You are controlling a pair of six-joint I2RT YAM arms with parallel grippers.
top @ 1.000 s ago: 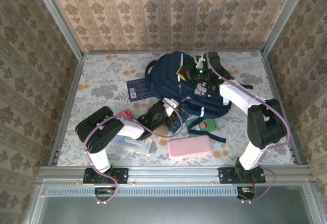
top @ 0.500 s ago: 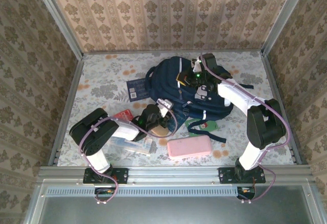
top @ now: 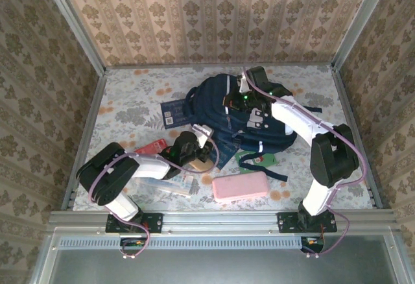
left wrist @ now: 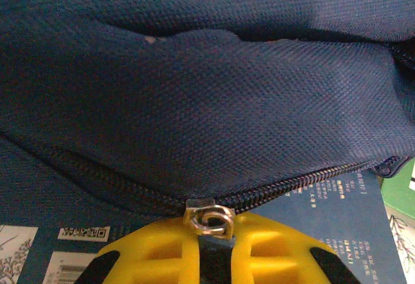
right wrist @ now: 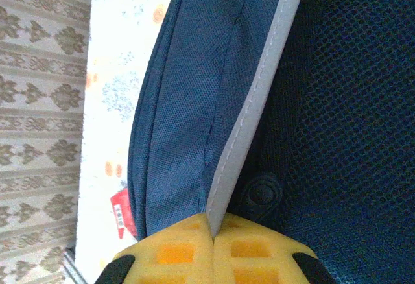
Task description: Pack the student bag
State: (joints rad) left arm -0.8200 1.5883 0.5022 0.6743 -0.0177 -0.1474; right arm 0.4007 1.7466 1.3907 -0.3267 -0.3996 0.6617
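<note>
While in right end effector (right wrist: 212, 227), bag (right wrist: 181, 89)

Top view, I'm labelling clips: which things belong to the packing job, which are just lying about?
In hand: large navy-blue fabric backpack, its metal zip pull, left claw, right claw.
Lying about: pink rectangular case, dark blue booklet, red packet, green packet.

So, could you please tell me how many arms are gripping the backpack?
2. The left fingers pinch the backpack's zipper pull at its near edge; the right fingers clamp its white-trimmed edge farther back.
</note>
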